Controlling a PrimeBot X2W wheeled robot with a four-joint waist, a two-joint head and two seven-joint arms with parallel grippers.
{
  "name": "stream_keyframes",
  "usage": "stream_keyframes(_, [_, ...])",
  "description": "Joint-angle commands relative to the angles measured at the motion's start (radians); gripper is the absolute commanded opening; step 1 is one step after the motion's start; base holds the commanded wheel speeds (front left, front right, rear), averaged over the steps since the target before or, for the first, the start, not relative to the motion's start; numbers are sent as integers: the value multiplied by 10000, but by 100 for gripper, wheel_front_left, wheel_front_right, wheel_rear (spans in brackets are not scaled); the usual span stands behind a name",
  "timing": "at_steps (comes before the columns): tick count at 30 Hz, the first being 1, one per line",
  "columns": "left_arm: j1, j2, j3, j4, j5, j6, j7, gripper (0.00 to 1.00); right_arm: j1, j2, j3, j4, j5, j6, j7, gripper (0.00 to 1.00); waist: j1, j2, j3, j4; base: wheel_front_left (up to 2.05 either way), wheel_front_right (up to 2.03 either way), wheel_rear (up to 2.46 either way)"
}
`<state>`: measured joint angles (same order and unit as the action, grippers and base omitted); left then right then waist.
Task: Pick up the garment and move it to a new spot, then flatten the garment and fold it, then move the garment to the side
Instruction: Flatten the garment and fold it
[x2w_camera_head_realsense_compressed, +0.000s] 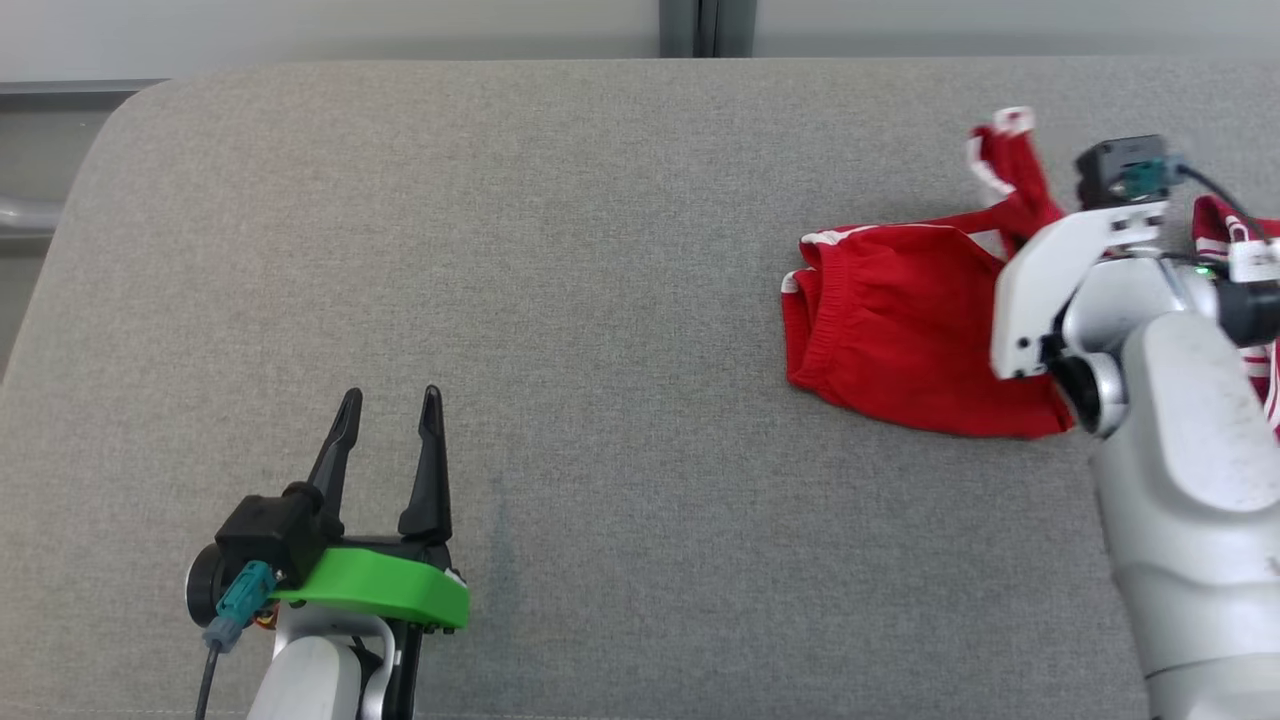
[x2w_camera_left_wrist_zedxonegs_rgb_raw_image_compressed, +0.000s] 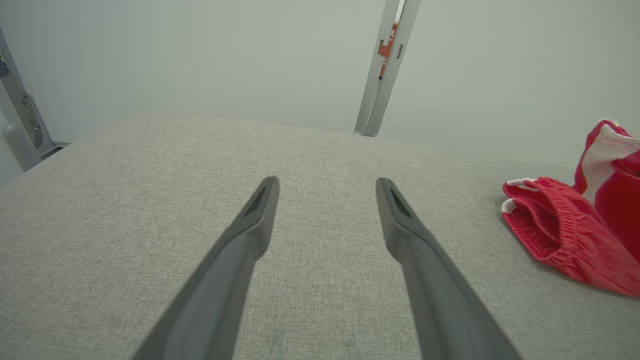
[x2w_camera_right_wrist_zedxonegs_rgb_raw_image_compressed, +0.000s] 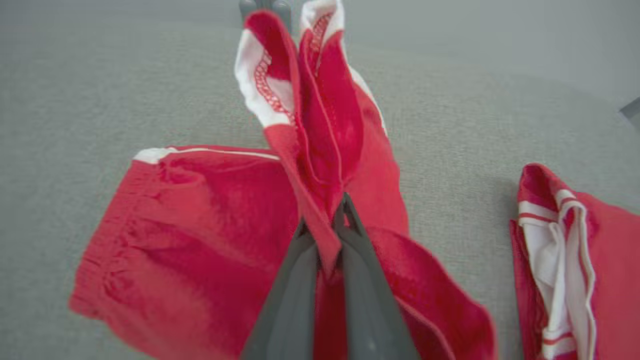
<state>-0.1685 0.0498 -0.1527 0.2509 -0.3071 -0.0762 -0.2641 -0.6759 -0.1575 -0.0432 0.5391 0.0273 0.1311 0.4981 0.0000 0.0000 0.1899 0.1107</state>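
While the right gripper (x2w_camera_right_wrist_zedxonegs_rgb_raw_image_compressed: 341, 217) pinches a fold of the red garment (x2w_camera_head_realsense_compressed: 900, 330), the left gripper (x2w_camera_head_realsense_compressed: 391, 395) sits spread and empty.

Garment is at the far right of the grey fabric-covered counter (x2w_camera_head_realsense_compressed: 560, 250): red, white trim, elastic waistband facing left, mostly lying flat. Right fingers are pressed together on a ridge of cloth near its middle, and a white-edged flap stands up just past the tips. In the head view the right wrist covers the grip point. A second red-and-white striped bunch (x2w_camera_right_wrist_zedxonegs_rgb_raw_image_compressed: 575, 250) lies just right of it; can't tell if it's joined. Left gripper is near the front left, well apart from the garment, fingers wide and over bare fabric.
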Motion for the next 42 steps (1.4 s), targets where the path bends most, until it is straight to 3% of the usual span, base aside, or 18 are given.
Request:
stream_keyframes(1, [-17, 22, 19, 15, -16, -38, 5, 100, 306, 244, 212, -533, -87, -6, 322, 0, 0, 0, 7, 38, 0, 0, 0])
stream_keyframes(6, [-133, 22, -61, 51, -153, -44, 5, 100, 887, 880, 946, -1865, -9, -6, 1203, 0, 0, 0, 69, 235, 0, 0, 0])
stream_keyframes(13, [-243, 22, -247, 55, -299, 12, 5, 100, 1146, 1052, 1244, -1921, 165, -4, 1398, 0, 0, 0, 141, 597, 0, 0, 0])
stream_keyframes(14, [-233, 20, -265, 53, -318, 29, 5, 100, 1182, 1059, 1290, -1851, 250, -4, 1354, 5, 0, 0, 144, 644, 0, 0, 0])
stream_keyframes(15, [-219, 22, -278, 52, -332, 38, 5, 100, 1173, 1062, 1319, -1815, 321, -4, 1279, 42, 0, 0, 149, 673, 0, 0, 0])
stream_keyframes(16, [-208, 22, -292, 51, -348, 40, 5, 100, 1165, 1059, 1323, -1743, 500, -4, 1200, 100, 0, 0, 154, 705, 0, 0, 0])
stream_keyframes(18, [-198, 20, -295, 65, -385, 61, 5, 100, 1195, 1062, 1386, -1673, 1175, -4, 1056, 100, 0, 0, 149, 731, 0, 0, 0])
stream_keyframes(23, [-31, 20, -184, 108, -339, 94, 5, 100, 1043, 1054, 1450, -1895, 4123, -4, 115, 100, 0, 0, 44, 577, 0, 0, 0])
stream_keyframes(26, [62, 22, -118, 131, -315, 78, 5, 100, 902, 1053, 1349, -1993, 4894, -3, -677, 100, 0, 0, -62, 407, 0, 0, 0])
stream_keyframes(30, [135, 22, -83, 134, -237, 24, 5, 100, 973, 1054, 929, -2114, 4664, -3, -1476, 100, 0, 0, -237, 147, 0, 0, 0])
stream_keyframes(37, [277, 23, -60, 159, -235, 47, 5, 100, 2044, 735, 21, -2880, 2991, -1, -2566, 100, 0, 0, -629, -277, 0, 0, 0])
stream_keyframes(42, [319, 23, 112, 118, -184, 111, 5, 100, 3222, 623, -339, -3534, 2834, -1, -3612, 100, 0, 0, -913, -667, 0, 0, 0])
